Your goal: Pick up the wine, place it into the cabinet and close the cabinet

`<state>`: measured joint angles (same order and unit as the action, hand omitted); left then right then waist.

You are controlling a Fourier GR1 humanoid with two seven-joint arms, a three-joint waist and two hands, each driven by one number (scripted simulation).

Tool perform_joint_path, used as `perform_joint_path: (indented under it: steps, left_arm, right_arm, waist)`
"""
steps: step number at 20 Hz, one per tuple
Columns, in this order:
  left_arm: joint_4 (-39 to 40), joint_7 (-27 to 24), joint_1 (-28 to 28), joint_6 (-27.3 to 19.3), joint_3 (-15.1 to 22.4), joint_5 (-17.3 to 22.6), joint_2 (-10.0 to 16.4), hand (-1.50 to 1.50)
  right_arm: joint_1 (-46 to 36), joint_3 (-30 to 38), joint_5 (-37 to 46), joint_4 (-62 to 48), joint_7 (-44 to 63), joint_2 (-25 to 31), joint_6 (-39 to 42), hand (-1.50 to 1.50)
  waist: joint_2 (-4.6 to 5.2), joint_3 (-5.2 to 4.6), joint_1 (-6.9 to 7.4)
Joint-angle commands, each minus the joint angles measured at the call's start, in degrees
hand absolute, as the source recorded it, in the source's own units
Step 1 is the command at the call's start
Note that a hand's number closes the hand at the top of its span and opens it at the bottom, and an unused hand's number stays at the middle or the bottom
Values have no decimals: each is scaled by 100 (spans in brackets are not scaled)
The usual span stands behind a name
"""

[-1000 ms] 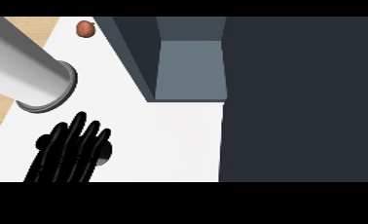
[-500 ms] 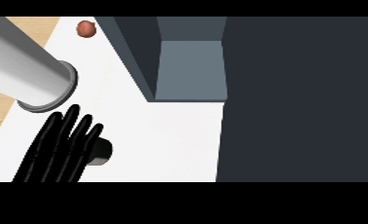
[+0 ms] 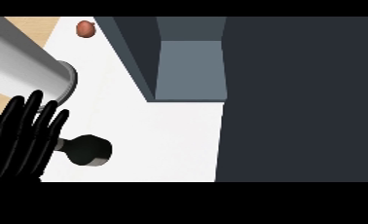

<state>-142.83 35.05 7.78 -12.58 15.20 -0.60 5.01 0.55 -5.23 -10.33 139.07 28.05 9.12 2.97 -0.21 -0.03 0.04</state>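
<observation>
Spreading its black fingers straight, the left hand (image 3: 28,140) is showing at the view's lower left and gripping nothing. Its fingers are meeting the narrow neck of the wine (image 3: 89,150) (a dark, round-bodied bottle), which is sitting on the smooth white counter (image 3: 165,140). A boxy slate-grey cabinet (image 3: 188,69) is standing open farther back.

Left hand (image 3: 27,138): plain black throughout, with slender rounded fingers. Separate object, far left: smooth light-grey cylinder, darker grey rim at its near end.
</observation>
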Motion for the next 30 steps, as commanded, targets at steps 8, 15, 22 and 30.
perform_joint_path:
  steps: [8, 15, 22, 30]
  left_arm:
    - [-744, 163, 344, 427, -1533, 1310, 197, -150]
    - [588, -144, -72, 933, -2363, 2018, 228, -150]
    - [1069, -626, 481, 1676, -2712, 2432, 172, -150]
    - [2365, -1829, 798, 2584, -2905, 2366, -38, -150]
  right_arm:
    - [-52, -185, 128, 822, 558, -101, -290, -150]
    - [9, 139, -263, 872, 586, 42, -84, -150]
    - [41, 467, -529, 987, 651, 170, 54, -150]
    - [-439, 74, -244, 1229, 1437, 80, -292, -150]
  waist:
    - [-11, -8, 34]
    - [5, -3, -35]
    - [9, 1, -17]
    - [9, -7, -21]
